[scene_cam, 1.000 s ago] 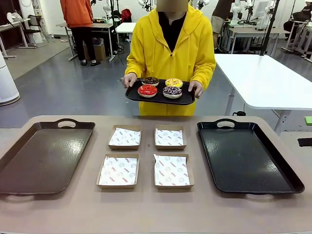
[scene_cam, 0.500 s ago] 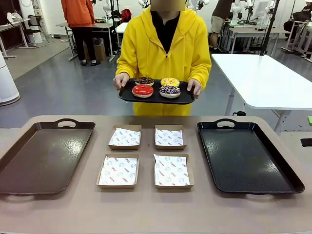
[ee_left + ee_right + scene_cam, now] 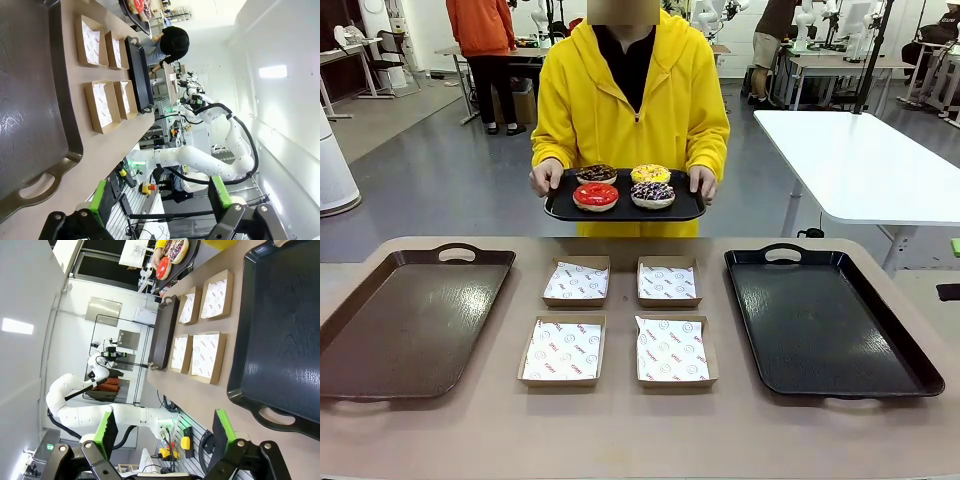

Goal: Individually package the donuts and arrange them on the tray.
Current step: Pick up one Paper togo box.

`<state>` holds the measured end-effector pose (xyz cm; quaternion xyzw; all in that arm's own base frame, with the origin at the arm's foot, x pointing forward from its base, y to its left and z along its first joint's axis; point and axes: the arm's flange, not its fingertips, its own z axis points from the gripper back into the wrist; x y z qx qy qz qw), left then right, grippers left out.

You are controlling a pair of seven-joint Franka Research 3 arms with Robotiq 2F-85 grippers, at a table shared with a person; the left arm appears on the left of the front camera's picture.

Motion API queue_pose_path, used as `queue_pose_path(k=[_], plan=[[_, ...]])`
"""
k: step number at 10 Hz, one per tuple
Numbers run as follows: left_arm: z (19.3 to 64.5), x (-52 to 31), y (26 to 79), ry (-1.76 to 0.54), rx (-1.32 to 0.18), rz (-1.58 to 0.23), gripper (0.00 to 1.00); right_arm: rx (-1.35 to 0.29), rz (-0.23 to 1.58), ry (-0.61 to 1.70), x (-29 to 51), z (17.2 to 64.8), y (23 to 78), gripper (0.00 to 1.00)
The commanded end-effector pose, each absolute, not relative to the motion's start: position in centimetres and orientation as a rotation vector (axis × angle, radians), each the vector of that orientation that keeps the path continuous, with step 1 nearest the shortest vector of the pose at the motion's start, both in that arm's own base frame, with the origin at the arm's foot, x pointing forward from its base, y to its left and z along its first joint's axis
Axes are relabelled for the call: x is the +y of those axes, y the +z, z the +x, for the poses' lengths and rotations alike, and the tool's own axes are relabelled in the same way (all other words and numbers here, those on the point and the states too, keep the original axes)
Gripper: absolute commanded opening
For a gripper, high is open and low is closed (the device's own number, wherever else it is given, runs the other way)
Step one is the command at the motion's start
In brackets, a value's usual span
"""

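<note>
Left gripper (image 3: 160, 196) and right gripper (image 3: 165, 429) hang released, donuts (image 3: 624, 186) straight ahead beyond the tabletop (image 3: 620, 425), slightly left, on a person's tray (image 3: 558, 209).

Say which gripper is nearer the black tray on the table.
Right. The right gripper hangs by the handle end of the black tray; the left gripper is by the brown tray, boxes between.

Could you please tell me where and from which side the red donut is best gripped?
Probably from above: the red donut lies flat on the held tray. Put one finger in its hole and one on its near rim, which faces the robot and is free. The sprinkled donut sits close beside it and the chocolate donut close behind.
</note>
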<state>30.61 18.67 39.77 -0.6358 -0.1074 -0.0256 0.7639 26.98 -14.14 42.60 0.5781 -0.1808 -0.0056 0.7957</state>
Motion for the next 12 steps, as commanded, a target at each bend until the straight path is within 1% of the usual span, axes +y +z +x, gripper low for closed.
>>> queue_pose_path(k=[1,12], plan=[[30.37,18.71,39.70,-0.054,-0.241,-1.390,1.00,-0.399,1.261,-0.008,-14.24,27.01,42.62,1.00],[30.37,18.71,39.70,-0.054,-0.241,-1.390,1.00,-0.399,1.261,-0.008,-14.24,27.01,42.62,1.00]])
